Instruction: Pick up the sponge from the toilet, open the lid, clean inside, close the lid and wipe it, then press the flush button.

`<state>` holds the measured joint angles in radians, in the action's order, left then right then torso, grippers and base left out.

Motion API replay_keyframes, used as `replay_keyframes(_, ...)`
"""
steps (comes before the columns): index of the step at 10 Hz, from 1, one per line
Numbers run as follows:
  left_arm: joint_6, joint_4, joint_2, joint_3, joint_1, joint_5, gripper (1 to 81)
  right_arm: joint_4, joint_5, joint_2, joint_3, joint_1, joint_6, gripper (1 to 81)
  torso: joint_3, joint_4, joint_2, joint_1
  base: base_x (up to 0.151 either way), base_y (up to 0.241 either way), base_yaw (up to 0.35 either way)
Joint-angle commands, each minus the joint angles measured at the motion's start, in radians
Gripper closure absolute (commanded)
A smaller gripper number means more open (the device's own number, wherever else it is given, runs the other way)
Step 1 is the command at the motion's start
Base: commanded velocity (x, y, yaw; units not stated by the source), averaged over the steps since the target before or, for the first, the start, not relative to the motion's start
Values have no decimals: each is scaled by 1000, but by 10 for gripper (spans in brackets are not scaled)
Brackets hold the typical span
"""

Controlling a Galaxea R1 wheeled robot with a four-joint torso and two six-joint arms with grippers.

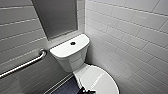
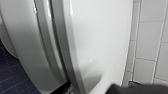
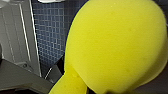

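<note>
Head view: toilet (image 1: 71, 58) tucked in a tiled corner, lid (image 1: 100, 78) down, flush button (image 1: 72, 43) mid tank top. Wall hugs the lid's right edge, with open floor on its left. The left hand (image 1: 85, 91) sits at the lid's near edge, spread wide open. Right wrist view: sponge (image 3: 115, 45) pinched in the right hand (image 3: 73, 77), up over the blue floor tiles (image 3: 50, 32).

Soft, even white light falls from overhead, bright on the wall tiles (image 1: 130, 32) and the toilet tank (image 1: 70, 47), with a dull sheen along the grab bar (image 1: 25, 64) and a streaky reflection on the lid (image 1: 100, 77). Shadow gathers under the tank and over the dark blue floor (image 3: 50, 32). Tile lines bow toward the head view's edges, and the sponge (image 3: 117, 45) glows a flat yellow.
</note>
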<state>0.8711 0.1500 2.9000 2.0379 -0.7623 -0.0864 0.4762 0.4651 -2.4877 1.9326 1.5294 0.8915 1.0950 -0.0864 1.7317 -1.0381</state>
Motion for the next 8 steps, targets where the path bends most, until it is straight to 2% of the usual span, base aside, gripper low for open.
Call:
replay_keyframes(1, -3, 19, 27, -61, 91, 19, 10, 29, -10, 33, -5, 1, 6, 811, 0, 0, 0, 0, 0, 0, 0)
replay_keyframes(6, -3, 28, 88, 25, 93, 14, 10, 29, 1, 31, 2, 9, 6, 811, 0, 0, 0, 0, 0, 0, 0)
replay_keyframes(8, -1, 26, 76, 7, 105, 11, 10, 29, 1, 31, 3, 9, 6, 811, 0, 0, 0, 0, 0, 0, 0)
